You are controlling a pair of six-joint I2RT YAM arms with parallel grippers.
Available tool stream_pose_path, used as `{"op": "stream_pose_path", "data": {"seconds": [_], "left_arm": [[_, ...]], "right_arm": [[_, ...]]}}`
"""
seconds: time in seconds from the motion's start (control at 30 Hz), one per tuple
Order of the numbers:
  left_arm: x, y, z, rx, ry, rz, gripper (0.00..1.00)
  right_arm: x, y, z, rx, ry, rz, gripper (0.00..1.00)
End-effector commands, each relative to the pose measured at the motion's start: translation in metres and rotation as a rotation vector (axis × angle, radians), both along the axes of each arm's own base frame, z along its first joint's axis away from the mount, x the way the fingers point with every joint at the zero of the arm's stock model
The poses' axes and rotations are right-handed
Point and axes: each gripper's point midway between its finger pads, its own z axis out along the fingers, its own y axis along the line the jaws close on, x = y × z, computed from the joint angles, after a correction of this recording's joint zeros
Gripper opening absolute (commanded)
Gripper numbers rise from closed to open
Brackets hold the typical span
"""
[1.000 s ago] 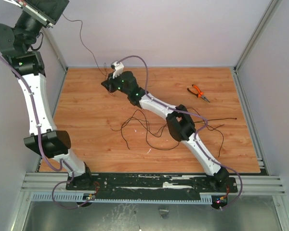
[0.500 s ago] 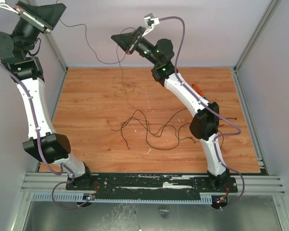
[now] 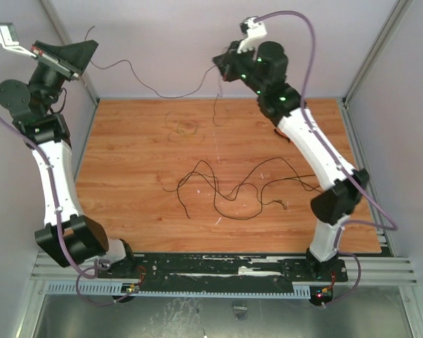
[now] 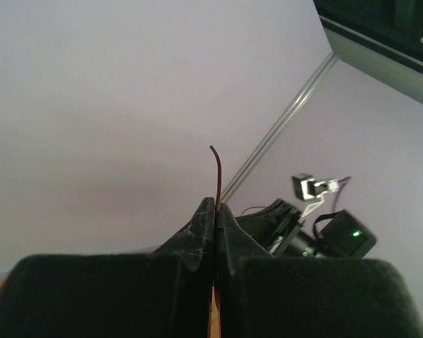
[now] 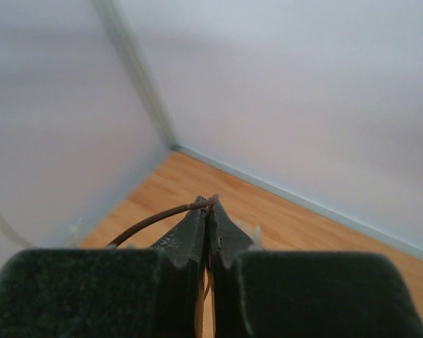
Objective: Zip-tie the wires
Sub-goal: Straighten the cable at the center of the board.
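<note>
**Both grippers raised, each pinching a thin strand**

From the overhead camera, the left gripper (image 3: 93, 48) was high at the rear left corner, above the table (image 3: 127, 204). The right gripper (image 3: 216, 63) was up against the back wall, near the middle. A single thin strand (image 3: 155, 94) sagged through the air from one gripper to the other. A short length also hung from the right gripper toward the wood. Most of the wires (image 3: 222, 184) lay as a loose tangle of loops in the middle of the table. A smaller coil (image 3: 183, 128) sat nearer the back edge. Both were well apart from the grippers. Whether the raised strand ran on into the tangle could not be told.

In the left wrist view, the left gripper's jaws were pressed together with no gap showing. A dark wire end (image 4: 216, 167) stood up from between the tips and curved slightly to the left. The right arm showed beyond, against the pale wall.

In the right wrist view, the right gripper's jaws were likewise clamped tight. A dark, brownish strand came out of the tips to the left and curved downward. The wooden table and the pale walls lay blurred beyond.
</note>
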Motion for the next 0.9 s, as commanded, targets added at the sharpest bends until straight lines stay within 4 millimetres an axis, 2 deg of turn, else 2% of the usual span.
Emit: {"op": "stream_pose_path", "data": {"seconds": [0.0,0.07,0.17,0.3,0.37,0.43,0.53,0.6,0.7,0.77,0.8,0.83,0.87], "left_arm": [[-0.031,-0.009,0.003,0.046,-0.086,0.058,0.00],[-0.036,-0.016,-0.003,0.049,-0.075,0.056,0.00],[-0.039,-0.028,-0.014,0.045,-0.050,0.046,0.00],[-0.035,-0.021,-0.038,0.005,0.018,0.105,0.00],[-0.032,-0.015,-0.052,-0.016,0.067,0.151,0.00],[-0.027,-0.005,-0.068,-0.035,0.116,0.215,0.00],[-0.018,0.012,-0.102,-0.065,0.222,0.315,0.00],[-0.015,0.012,-0.122,-0.070,0.268,0.331,0.00],[-0.013,-0.011,-0.151,-0.054,0.320,0.280,0.00],[-0.017,-0.037,-0.173,-0.035,0.357,0.238,0.00],[-0.018,-0.056,-0.188,-0.019,0.384,0.205,0.00],[-0.027,-0.065,-0.192,-0.013,0.376,0.208,0.00],[-0.031,-0.069,-0.203,-0.014,0.392,0.218,0.00]], "right_arm": [[0.000,-0.105,-0.033,-0.332,0.047,-0.410,0.00],[-0.008,-0.140,-0.056,-0.466,0.089,-0.529,0.00],[-0.031,-0.194,-0.093,-0.637,0.163,-0.693,0.00],[-0.069,-0.249,-0.133,-0.736,0.262,-0.789,0.00],[-0.088,-0.274,-0.145,-0.745,0.298,-0.809,0.00],[-0.106,-0.298,-0.147,-0.722,0.312,-0.830,0.00],[-0.137,-0.331,-0.152,-0.707,0.337,-0.843,0.00],[-0.151,-0.352,-0.156,-0.721,0.349,-0.865,0.00],[-0.165,-0.373,-0.163,-0.764,0.392,-0.887,0.00],[-0.172,-0.385,-0.167,-0.800,0.423,-0.926,0.00],[-0.175,-0.390,-0.167,-0.812,0.432,-0.947,0.00],[-0.176,-0.392,-0.167,-0.817,0.439,-0.960,0.00],[-0.176,-0.393,-0.169,-0.824,0.450,-0.962,0.00]]}}
